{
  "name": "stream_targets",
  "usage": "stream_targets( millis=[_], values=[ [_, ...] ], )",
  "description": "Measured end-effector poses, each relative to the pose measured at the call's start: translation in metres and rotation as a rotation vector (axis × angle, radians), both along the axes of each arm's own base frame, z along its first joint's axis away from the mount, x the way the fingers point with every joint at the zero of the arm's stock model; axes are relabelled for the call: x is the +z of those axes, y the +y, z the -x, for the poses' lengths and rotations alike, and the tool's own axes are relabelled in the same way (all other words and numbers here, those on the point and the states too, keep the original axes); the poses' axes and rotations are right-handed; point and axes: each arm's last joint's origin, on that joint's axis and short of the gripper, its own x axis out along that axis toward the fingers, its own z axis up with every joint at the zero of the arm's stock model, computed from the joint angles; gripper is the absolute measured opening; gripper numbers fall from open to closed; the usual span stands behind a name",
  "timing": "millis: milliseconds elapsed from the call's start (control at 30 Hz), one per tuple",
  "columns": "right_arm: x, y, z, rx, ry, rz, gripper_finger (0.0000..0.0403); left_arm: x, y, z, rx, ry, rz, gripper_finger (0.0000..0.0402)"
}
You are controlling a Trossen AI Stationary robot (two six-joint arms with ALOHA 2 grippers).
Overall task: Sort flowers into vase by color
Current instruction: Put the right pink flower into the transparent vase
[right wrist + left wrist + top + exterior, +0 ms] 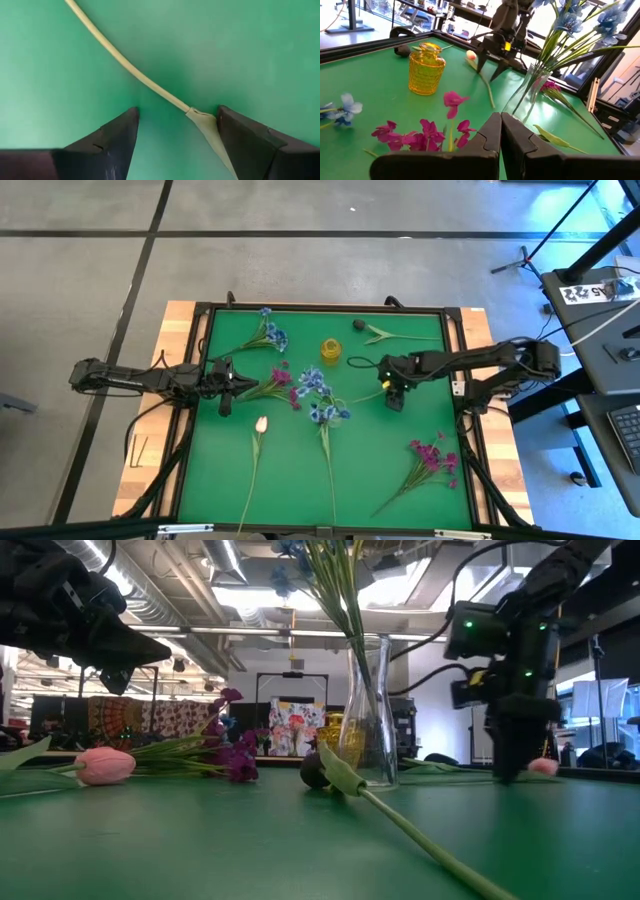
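Right of centre on the green mat, catches the right gripper released: fingers spread wide, tips down on either side of a pale stem, closed on nothing yet. Traces that stem to a white-pink tulip, its bud lying on the mat just beside the gripper. Places the clear vase near, toward the table's middle, already holding several blue sprays. Finds the yellow vase just behind it, apparently empty.

Counts plenty left, by the look of things: another blue spray and a dark tulip near the far edge, a second white-pink tulip at left, a magenta spray at near right. Shows the left gripper clenched on nothing, waiting just beside another magenta spray. Judges the sorting barely begun: blue partly done, tulip pickup in hand.
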Motion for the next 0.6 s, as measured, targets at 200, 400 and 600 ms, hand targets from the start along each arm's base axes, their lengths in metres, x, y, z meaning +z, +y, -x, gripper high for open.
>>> stream_targets(
  millis=[200,400,600],
  values=[
    [0.01,0.02,0.014,0.039,0.057,-0.062,0.0269,0.0,0.0,0.0,0.001,0.0,0.0,0.0],
    [0.024,0.033,0.021,-0.032,0.027,-0.098,0.0269,0.0,0.0,0.0,0.0,0.0,-0.002,0.0],
    [0.061,0.034,0.014,-0.252,-0.069,-0.088,0.0269,0.0,0.0,0.0,0.0,0.0,-0.001,0.0]
  ],
)
